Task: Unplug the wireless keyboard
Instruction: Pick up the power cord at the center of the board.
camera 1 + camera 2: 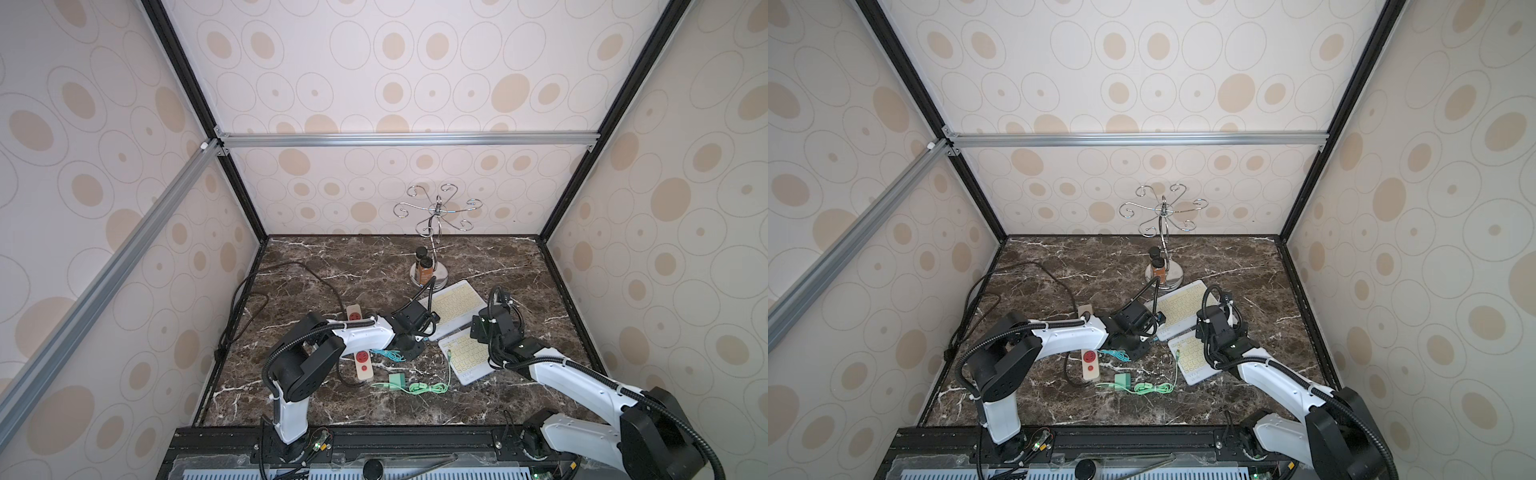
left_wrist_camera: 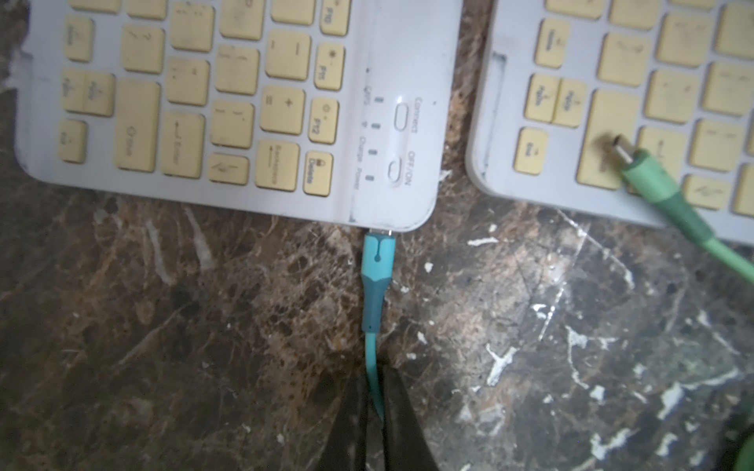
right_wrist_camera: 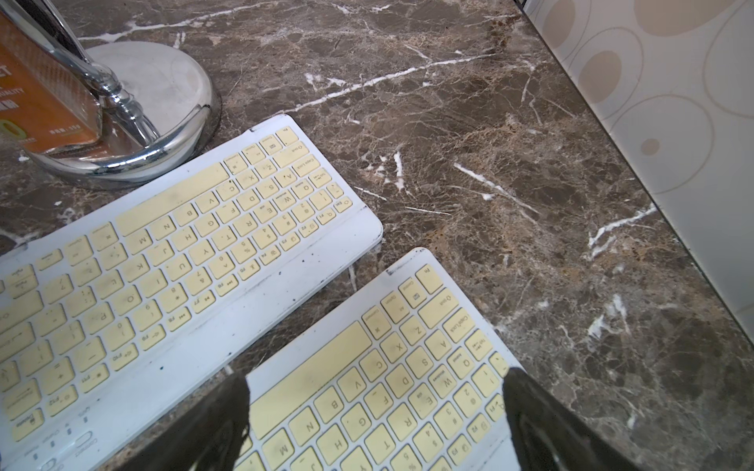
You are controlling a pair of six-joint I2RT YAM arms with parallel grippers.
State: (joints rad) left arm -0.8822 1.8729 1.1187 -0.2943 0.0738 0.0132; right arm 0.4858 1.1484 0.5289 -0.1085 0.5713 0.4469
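The left jaws are pinched shut on the thin teal charging cable (image 2: 372, 367), a little behind its teal plug (image 2: 377, 261). The plug sits seated in the corner port of the far white wireless keyboard with pale yellow keys (image 2: 408, 61). That keyboard (image 1: 455, 305) lies on the dark brown marble-patterned table (image 1: 374, 257). In both top views the left arm's wrist covers the corner where the plug goes in.

Just beside it, with a narrow strip of table between, lies a second white keyboard with yellow keys (image 1: 467, 361). A loose green plug (image 2: 644, 171) rests on this one's keys, in no port, and its green cable (image 1: 428, 388) trails off the edge towards a small green adapter block (image 1: 398, 380).

The right jaws stand wide open, gripping nothing, over the nearer keyboard (image 3: 367, 387).

On the far keyboard's other side stands a chrome stand with curled hooks (image 1: 434, 212). Its round base (image 3: 163, 81) is very close to the keyboard's long edge; whether they touch cannot be told. Two amber bottles with black caps (image 1: 424, 268) stand on the base.

A beige power strip with red sockets (image 1: 364, 368) lies partly under the left arm, with the bunched teal cable beside it. A black cord (image 1: 291, 266) loops across the table behind.
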